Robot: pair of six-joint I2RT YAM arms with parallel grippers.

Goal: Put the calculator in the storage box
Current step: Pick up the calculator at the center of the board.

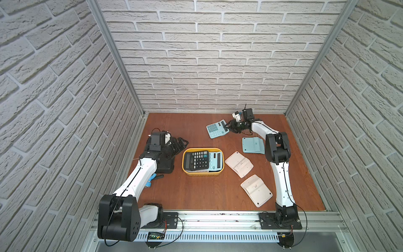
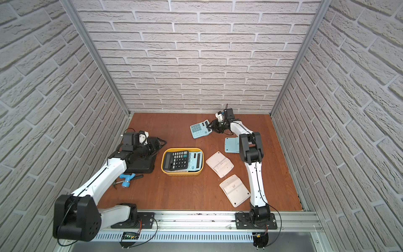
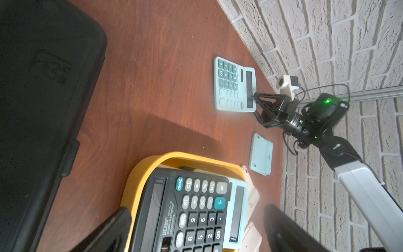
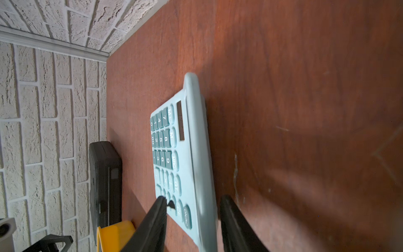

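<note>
Reddish-brown wood covers the counter (image 1: 196, 196) in both top views. There the right arm (image 1: 281, 174) rises from its base at the near edge, bends at the elbow and lays its forearm low toward the far side. Its right gripper (image 1: 226, 126) sits at the display end of a blue-green calculator (image 1: 217, 128) lying keys up. The left arm (image 1: 139, 174) folds at a raised elbow and stretches over a black case (image 1: 168, 167). Its left gripper (image 1: 182, 143) hangs near the far left corner of the yellow box (image 1: 183, 161), jaws spread wide and empty. That box, well apart from the calculator, holds a black calculator (image 1: 196, 160) lying partly over a second blue-green calculator (image 1: 216, 161). From the left wrist, the black calculator reads "DEXIN" and "12-DIGIT ELECTRONIC CALCULATOR", with keys "ON/AC", "CE", "GT" and "MRC"; beyond it the right jaws bracket the far calculator's display edge. From the right wrist, the keys read "M+", "M-", "MRC", "GT", "CE" and "ON/AC". One finger (image 4: 157, 213) lies over the key face and the other sits just behind the back edge, so the jaws are part open; whether they pinch it I cannot tell.
</note>
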